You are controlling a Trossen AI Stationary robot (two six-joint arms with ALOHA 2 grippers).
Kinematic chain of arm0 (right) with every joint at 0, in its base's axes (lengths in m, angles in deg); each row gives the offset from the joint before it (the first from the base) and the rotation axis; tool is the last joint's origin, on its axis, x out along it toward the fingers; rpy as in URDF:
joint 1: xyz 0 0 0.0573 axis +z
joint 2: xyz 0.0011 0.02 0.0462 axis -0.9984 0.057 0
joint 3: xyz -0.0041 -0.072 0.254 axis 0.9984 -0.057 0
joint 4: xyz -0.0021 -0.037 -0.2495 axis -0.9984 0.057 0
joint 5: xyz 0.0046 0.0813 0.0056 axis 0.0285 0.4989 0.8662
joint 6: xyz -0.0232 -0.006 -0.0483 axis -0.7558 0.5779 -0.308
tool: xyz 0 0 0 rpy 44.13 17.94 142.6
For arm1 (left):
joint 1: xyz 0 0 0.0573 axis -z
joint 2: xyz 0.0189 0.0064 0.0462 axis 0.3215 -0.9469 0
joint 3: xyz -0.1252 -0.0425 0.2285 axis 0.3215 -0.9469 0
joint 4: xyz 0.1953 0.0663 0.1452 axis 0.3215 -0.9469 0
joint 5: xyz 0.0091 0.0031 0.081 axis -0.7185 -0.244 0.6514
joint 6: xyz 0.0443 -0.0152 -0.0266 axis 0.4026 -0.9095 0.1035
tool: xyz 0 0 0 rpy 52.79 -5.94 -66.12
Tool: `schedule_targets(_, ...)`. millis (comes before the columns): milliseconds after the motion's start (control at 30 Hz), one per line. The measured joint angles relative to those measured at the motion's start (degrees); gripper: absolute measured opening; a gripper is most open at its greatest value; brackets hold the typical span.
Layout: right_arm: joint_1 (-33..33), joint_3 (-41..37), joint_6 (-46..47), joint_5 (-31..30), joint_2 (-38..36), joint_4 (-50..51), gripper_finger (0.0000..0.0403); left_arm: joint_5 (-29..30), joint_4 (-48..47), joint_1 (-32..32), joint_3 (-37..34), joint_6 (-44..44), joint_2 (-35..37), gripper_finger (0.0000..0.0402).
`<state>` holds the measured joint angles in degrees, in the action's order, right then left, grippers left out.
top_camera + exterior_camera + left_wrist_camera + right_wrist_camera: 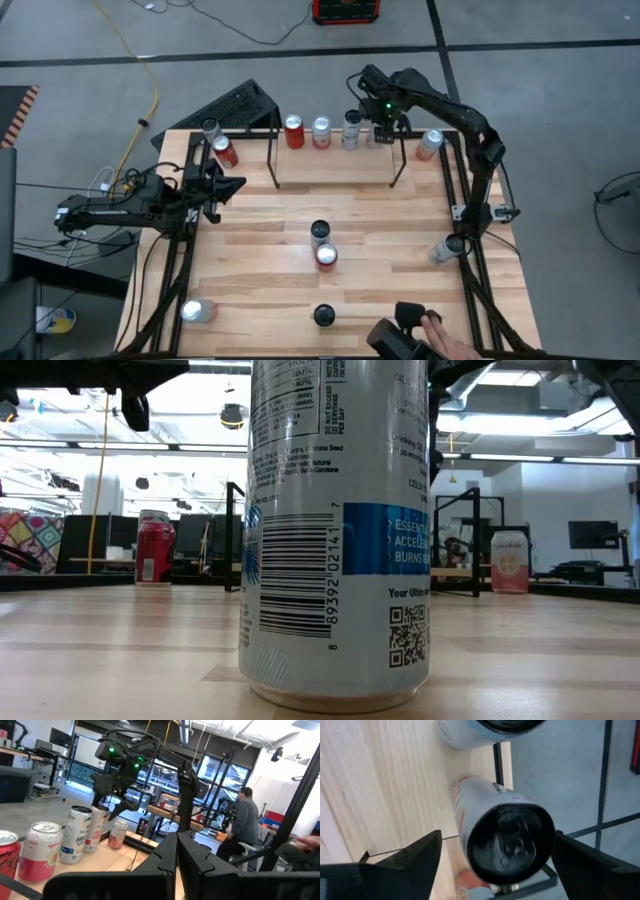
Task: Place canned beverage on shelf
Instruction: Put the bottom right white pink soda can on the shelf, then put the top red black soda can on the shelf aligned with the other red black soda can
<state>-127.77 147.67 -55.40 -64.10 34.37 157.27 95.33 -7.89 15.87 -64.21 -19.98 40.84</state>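
High view: right gripper (384,128) hovers, jaws wide and empty, over a can (374,133) on the shelf (334,150) at the table's (380,260) far edge. Left gripper (232,187), jaws shut and empty, waits by the left edge; two cans stand mid-table.

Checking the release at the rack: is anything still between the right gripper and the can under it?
Nothing visible. The right gripper hangs over the shelf at the far edge, jaws open, straddling the can at the row's right end. Both fingers stand clear of its sides; only air lies between.

Grey concrete floor (560,80) round my worktop.
I see a yellow cable (128,48), bright ceiling lights (540,425), tall windows (225,780), a seated person (245,822).
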Motion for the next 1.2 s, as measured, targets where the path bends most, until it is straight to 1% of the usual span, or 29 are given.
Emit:
schedule_targets(167, 0.0, -0.4, -0.8, 0.0, -2.0, -0.6, 0.0363, 0.2, 0.5, 0.0, 0.0, 0.5, 0.0, 0.0)
schedule_targets(400, 0.0, -0.4, -2.5, -0.2, -2.9, -1.5, 0.0364, 0.2, 0.5, 0.0, 0.0, 0.1, 0.0, 0.0)
schedule_targets(467, 0.0, -0.4, -3.5, -1.4, -2.9, -1.5, 0.0363, 0.2, 0.5, 0.0, 0.0, 0.1, 0.0, 0.0)
schedule_targets(633, 0.9, -0.4, -3.7, -6.7, -3.3, -2.0, 0.0363, 0.4, 0.5, 0.0, 0.0, 0.1, 0.0, 0.0)
schedule_targets(800, 3.0, -0.4, -2.9, -7.9, -7.2, -2.1, 0.0355, 0.6, 0.4, 0.0, 0.0, 0.7, 0.0, 0.0)
schedule_targets(867, 4.3, -0.4, -0.9, -8.7, -9.4, -1.7, 0.0348, 0.7, 0.2, 0.0, 0.0, 1.4, 0.0, 0.0)
schedule_targets(933, 5.9, -0.4, 3.2, -8.8, -11.8, 0.0, 0.034, 0.8, -0.2, 0.0, 0.0, 1.6, 0.0, 0.0)
schedule_targets(967, 6.8, -0.4, 6.1, -8.1, -13.2, 1.2, 0.0337, 0.8, -0.4, 0.0, 0.0, 1.6, 0.0, 0.0)
schedule_targets(1033, 8.5, -0.4, 13.6, -3.0, -15.5, 3.5, 0.033, 0.8, -1.2, 0.0, 0.0, 1.6, 0.0, 0.0)
schedule_targets(1067, 9.4, -0.4, 17.8, 1.6, -16.6, 4.6, 0.0327, 0.8, -1.8, 0.0, 0.0, 1.6, 0.0, 0.0)
schedule_targets(1167, 12.9, -1.8, 28.7, 18.6, -20.3, 5.3, 0.0319, 0.7, -3.6, 0.0, 0.0, 0.6, 0.0, 0.0)
schedule_targets(1200, 14.8, -2.7, 31.4, 22.5, -21.6, 5.3, 0.0316, 0.7, -4.1, 0.0, 0.0, 0.2, 0.0, 0.0)
